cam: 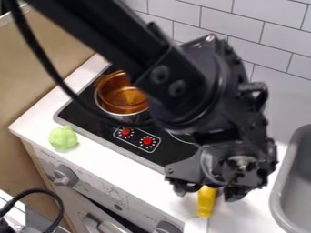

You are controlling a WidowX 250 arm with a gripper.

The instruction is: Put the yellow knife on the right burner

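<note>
Camera view: cooktop [168, 157] is my landmark. Yellow knife [206, 202] is on the tabletop [100, 159], just off the cooktop's front edge, toward its right end, so off the right burner. Handle points toward the cooktop, pale blade away from it. Arm [124, 34] comes in over the cooktop from the upper left and hides a good part of it, incl. most of the right burner; only a thin pale arc of that burner shows. End effector [208, 190] hangs down past the cooktop's front right, right over the handle. Its two sides are spread, one either side of the handle, with a gap, not pinching it.

Amber see-through pot [123, 93] sits on the cooktop's left burner, partly behind the arm. Two red knobs [147, 141] on the cooktop's front part, between the burners. Light green lumpy item [62, 138] on the tabletop near the cooktop's front left; can't tell exactly what it is. Grey sink [275, 198] to the right of the cooktop. White tile wall [234, 22] behind it. Grey dial [65, 175] on the white front panel below the cooktop.
</note>
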